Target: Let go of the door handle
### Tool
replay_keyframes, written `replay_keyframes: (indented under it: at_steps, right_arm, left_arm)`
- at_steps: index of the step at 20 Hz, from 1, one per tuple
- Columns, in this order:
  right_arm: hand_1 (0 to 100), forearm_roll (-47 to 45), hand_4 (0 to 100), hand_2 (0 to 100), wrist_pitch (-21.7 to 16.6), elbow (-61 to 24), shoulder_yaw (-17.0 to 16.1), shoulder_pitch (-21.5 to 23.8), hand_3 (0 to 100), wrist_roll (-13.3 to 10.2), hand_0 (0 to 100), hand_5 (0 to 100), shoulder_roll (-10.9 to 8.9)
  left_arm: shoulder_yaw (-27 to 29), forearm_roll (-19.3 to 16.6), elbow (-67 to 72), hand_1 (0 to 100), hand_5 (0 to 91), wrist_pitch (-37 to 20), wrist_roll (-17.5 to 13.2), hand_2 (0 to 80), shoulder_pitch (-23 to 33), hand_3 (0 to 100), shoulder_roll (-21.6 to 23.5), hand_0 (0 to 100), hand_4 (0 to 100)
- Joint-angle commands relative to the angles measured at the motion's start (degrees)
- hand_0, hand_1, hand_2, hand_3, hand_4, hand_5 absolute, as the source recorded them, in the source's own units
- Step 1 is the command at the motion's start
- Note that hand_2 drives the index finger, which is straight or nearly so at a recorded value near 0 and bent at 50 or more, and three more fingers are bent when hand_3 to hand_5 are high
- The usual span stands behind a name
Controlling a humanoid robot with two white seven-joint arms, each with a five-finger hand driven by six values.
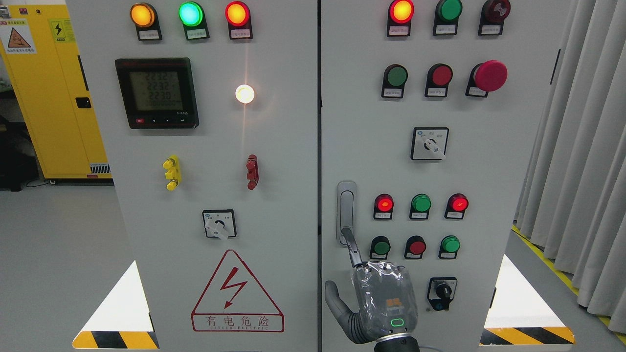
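Reaching up from the bottom edge right of the middle, the right hand is a grey, jointed mechanism whose back is wrapped in crinkled clear plastic, with a small green-lit oblong near the wrist. One slim metal finger is stretched out, its tip touching the lower end of the brushed silver door handle; the thumb juts out to the left and the other fingers are folded behind the palm, out of sight. Nothing is clasped in the hand.

That long, round-ended handle is set upright in a recessed plate at the left edge of the right-hand pale grey cabinet door, just beside the dark seam between the two doors. The wrist is cut off by the frame.

On the right door, six round lights or buttons sit in two rows of three beside the handle, with a black key switch below them. The left door carries a dark digital meter, its digits hard to read, and a red lightning warning triangle.
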Motion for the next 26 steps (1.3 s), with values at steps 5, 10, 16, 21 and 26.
replay_keyframes:
  at_steps: [5, 10, 16, 21, 26]
  right_arm:
    - [36, 0.0, 100, 3, 0.1, 0.2, 0.2, 0.3, 100, 0.2, 52, 100, -0.01]
    - [36, 0.0, 100, 4, 0.2, 0.3, 0.2, 0.3, 100, 0.3, 53, 100, 0.08]
    - [37, 0.0, 100, 5, 0.2, 0.5, 0.2, 0.3, 100, 1.2, 53, 100, 0.08]
    - [37, 0.0, 100, 5, 0.3, 0.5, 0.2, 0.4, 100, 1.3, 53, 100, 0.08]
    - [37, 0.0, 100, 5, 0.3, 0.5, 0.2, 0.4, 100, 2.0, 53, 100, 0.08]
  left_arm:
    - [0.0, 0.0, 0.0, 56, 0.0, 0.0, 0.0, 0.0, 0.0, 0, 0.0, 12, 0]
    - [0.0, 0.0, 0.0, 56, 0.0, 0.0, 0.0, 0.0, 0.0, 0, 0.0, 12, 0]
    - [0.0, 0.0, 0.0, 56, 0.0, 0.0, 0.0, 0.0, 0.0, 0, 0.0, 12, 0]
    - [0.0, 0.0, 0.0, 56, 0.0, 0.0, 0.0, 0.0, 0.0, 0, 0.0, 12, 0]
    - [0.0, 0.0, 0.0, 56, 0.0, 0.0, 0.0, 0.0, 0.0, 0, 0.0, 12, 0]
